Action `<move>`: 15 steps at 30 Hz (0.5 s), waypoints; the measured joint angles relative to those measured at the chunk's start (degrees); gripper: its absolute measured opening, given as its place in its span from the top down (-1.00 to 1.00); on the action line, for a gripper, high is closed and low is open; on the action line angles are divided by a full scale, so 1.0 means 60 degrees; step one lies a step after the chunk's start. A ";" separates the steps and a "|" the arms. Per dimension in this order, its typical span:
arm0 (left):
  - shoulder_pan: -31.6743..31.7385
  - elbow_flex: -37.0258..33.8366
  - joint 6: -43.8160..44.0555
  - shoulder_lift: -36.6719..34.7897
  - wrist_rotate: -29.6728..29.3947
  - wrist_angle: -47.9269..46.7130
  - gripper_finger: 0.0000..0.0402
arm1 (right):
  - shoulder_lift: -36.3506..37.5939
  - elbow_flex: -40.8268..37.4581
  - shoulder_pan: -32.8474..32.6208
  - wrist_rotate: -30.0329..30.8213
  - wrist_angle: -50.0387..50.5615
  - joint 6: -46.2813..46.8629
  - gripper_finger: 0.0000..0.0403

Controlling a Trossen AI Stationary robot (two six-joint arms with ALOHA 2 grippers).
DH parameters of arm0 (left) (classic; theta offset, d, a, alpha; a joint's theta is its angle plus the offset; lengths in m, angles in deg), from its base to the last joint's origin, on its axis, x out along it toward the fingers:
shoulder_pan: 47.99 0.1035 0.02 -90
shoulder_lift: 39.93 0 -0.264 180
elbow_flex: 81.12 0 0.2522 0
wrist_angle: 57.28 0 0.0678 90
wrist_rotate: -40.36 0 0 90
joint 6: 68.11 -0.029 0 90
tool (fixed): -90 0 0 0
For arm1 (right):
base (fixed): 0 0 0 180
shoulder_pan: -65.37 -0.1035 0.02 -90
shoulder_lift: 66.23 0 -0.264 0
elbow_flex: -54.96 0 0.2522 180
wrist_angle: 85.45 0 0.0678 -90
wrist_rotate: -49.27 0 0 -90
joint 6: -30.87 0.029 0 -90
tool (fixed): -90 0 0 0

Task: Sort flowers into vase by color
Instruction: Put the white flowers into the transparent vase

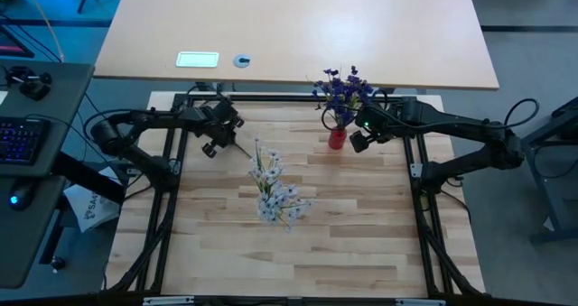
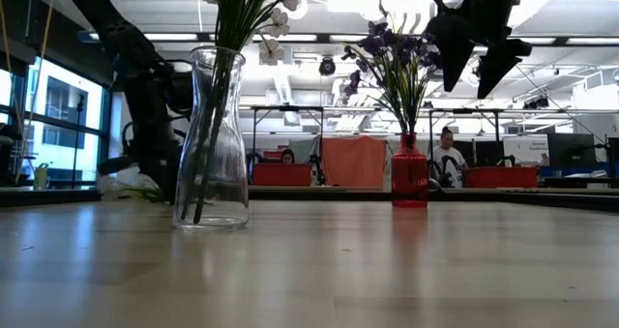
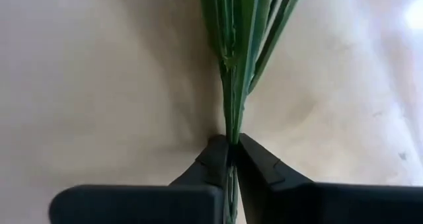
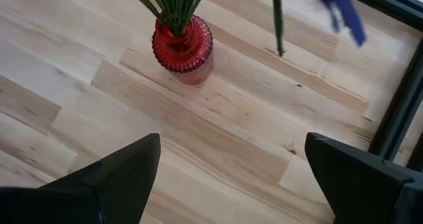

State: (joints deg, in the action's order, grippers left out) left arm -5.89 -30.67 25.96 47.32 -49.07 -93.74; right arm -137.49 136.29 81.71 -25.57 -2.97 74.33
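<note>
Light wood-plank counter (image 1: pixel 361 225) inside a black frame, office room behind with two people seated at far desks in the low view. Clear glass vase (image 2: pixel 212 139) stands left of centre on the counter, holding white flowers (image 1: pixel 275 193) whose green stems run down inside the glass; from above, the white blossoms spread over the counter's middle. Red vase (image 1: pixel 337 138) stands farther back toward the right side, small and ribbed, holding purple flowers (image 1: pixel 343 89); in the low view it sits right of the glass vase, well apart from it.

Left claw (image 1: pixel 219 136) is at the rear left of the counter, just beside the white bunch. Left wrist view shows its two dark fingers (image 3: pixel 261 168) pressed together, pinching a bundle of thin green stems (image 3: pixel 234 65) that fans out beyond the tips.

Right claw (image 1: pixel 361 136) hovers just right of the red vase, above the counter. Right wrist view shows its fingers (image 4: pixel 125 168) spread wide with nothing between them, bare wood below. Same view: red vase rim (image 4: pixel 182 44) with green stems rising from it, and one blurred purple sprig (image 4: pixel 330 6) with its stem end hanging apart from the vase; cannot tell what it rests on
</note>
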 joint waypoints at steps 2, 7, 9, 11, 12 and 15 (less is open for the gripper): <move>-0.0040 -0.0029 -0.0920 -0.0367 -0.0567 0.0107 0.98 | 0.0000 0.0000 0.0000 0.0001 -0.0046 -0.0189 -0.86; -0.0016 -0.0025 -0.3147 -0.2303 -0.1755 0.0108 0.99 | -0.0004 0.0000 0.0000 -0.0360 -0.0503 -0.1059 -0.86; -0.0054 -0.0033 -0.4170 -0.3266 -0.1822 0.0122 0.99 | -0.0004 0.0000 0.0000 -0.0469 -0.0705 -0.1243 -0.86; -0.0204 -0.0020 -0.5318 -0.4286 -0.1904 0.0418 1.00 | -0.0004 0.0000 0.0000 -0.0567 -0.0898 -0.1303 -0.86; -0.0351 -0.0018 -0.5823 -0.4788 -0.1886 0.0475 1.00 | -0.0004 0.0000 0.0000 -0.0616 -0.1043 -0.1319 -0.86; -0.0958 -0.0011 -0.6901 -0.6140 -0.1744 0.0485 1.00 | -0.0004 0.0000 0.0000 -0.0785 -0.1531 -0.1324 -0.86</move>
State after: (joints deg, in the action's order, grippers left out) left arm -11.64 -30.74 -15.44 10.49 -59.54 -90.83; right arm -137.51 136.29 81.71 -30.28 -12.15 66.39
